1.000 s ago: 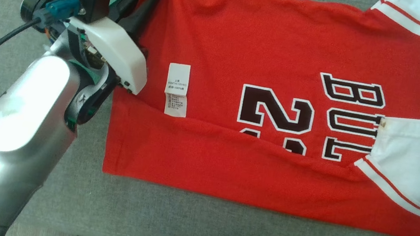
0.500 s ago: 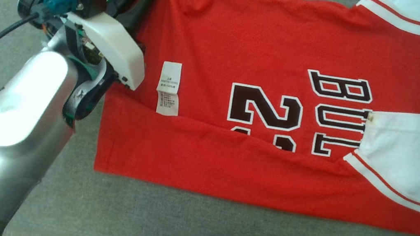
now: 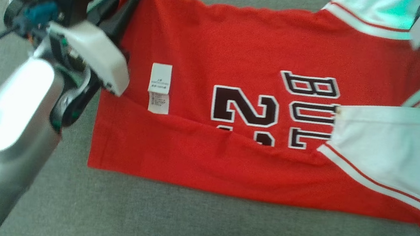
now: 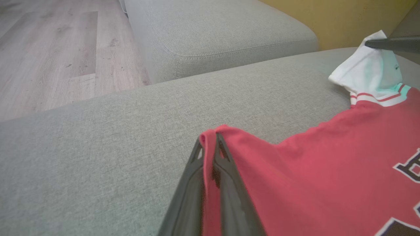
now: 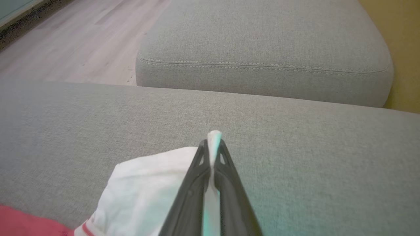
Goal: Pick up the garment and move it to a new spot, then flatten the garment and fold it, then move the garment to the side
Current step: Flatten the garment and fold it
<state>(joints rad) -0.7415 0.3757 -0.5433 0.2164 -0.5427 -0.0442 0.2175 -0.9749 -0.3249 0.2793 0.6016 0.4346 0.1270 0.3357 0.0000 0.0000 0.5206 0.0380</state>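
On the grey sofa cushion (image 3: 194,224), the garment (image 3: 269,52) lies flat. It is a red jersey with white sleeves. Its long axis runs across the head view, with the hem at the robot's left and the sleeves and neck at its right. The near long edge is already folded over the body and covers the lower part of the printed number (image 3: 245,106). A white care label (image 3: 159,87) shows near the hem.

Left gripper (image 4: 210,139): fingers together, clamped on the far hem corner, with red cloth pinched between them. Right gripper (image 5: 212,141): fingers together, clamped on a tip of the white sleeve (image 5: 147,186) at the far right corner. Both grips sit on the far long edge, one at each end, and the garment's body stretches from each gripper toward the robot.

Judgement: the fold step is in hand. The coming move likely calls for both arms to carry the far edge toward the near edge together, taut along the long axis. Uneven travel could skew the fold or drag the near strip open.

Beyond lie a second cushion (image 4: 213,36) and a wooden floor (image 4: 49,55).
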